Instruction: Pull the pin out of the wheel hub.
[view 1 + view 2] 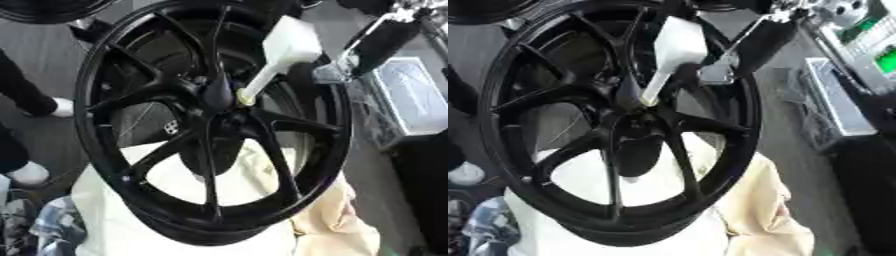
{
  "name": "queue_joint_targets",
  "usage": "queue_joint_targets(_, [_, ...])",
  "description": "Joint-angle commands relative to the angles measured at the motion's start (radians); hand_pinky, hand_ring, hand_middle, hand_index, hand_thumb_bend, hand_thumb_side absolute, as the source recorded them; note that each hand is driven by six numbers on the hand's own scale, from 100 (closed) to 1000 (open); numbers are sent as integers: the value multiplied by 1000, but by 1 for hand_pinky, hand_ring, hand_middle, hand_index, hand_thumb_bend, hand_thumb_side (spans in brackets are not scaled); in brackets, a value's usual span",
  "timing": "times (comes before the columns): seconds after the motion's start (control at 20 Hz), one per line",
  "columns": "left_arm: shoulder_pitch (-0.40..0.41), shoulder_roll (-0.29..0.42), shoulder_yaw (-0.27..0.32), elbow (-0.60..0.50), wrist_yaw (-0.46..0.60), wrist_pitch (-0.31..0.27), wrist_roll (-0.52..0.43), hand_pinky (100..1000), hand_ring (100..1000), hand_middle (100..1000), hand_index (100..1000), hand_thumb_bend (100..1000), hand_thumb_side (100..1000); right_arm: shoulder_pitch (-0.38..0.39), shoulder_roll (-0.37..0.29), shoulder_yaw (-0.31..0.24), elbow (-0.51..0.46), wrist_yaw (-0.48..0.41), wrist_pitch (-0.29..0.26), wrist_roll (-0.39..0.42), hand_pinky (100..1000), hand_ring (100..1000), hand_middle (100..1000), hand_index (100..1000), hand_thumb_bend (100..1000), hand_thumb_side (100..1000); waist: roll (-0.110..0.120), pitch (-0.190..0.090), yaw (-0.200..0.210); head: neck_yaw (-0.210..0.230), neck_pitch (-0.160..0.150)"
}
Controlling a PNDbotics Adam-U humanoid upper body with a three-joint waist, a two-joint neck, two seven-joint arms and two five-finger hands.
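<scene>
Black wheel point(210, 125) stands on pale cloth point(341, 225). White pin point(284, 47) sits angled at hub point(219, 95). Right hand point(372, 47) beside it; finger state cannot be determined.

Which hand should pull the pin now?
Right. The right hand comes in from the upper right and is at the white pin seated in the wheel hub. No left hand shows.

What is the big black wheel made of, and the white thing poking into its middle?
The wheel looks like metal painted glossy black: thin stiff spokes, bright glints on the rim. The white pin looks like matte plastic, smooth and evenly pale, though I can't be sure. The cloth beneath looks like soft creased fabric.
</scene>
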Motion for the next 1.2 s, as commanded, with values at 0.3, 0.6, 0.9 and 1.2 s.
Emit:
queue_joint_targets(0.3, [4,6,14,-15,-6,-3,1,691,740,751,723,159,854,140,-198,-224,49,-136,-37,-133,906,514,243,514,100,100,19,-23,-43,35,6])
queue_joint_targets(0.6, [12,-4,32,-20,-7,-11,16,691,740,752,723,157,850,307,-265,-388,201,-216,-52,-236,908,519,247,517,100,100,44,-14,-96,86,6])
queue_joint_targets(0.9, [2,-19,40,-30,-7,-16,23,691,740,752,723,156,846,465,-155,-489,283,-137,-82,-334,931,591,337,605,100,100,74,7,-136,134,-2])
queue_joint_targets(1.2, [-14,-27,27,-34,-2,-12,11,691,741,753,724,153,847,636,13,-556,256,-33,-183,-428,975,766,604,835,100,106,93,18,-128,143,-16])
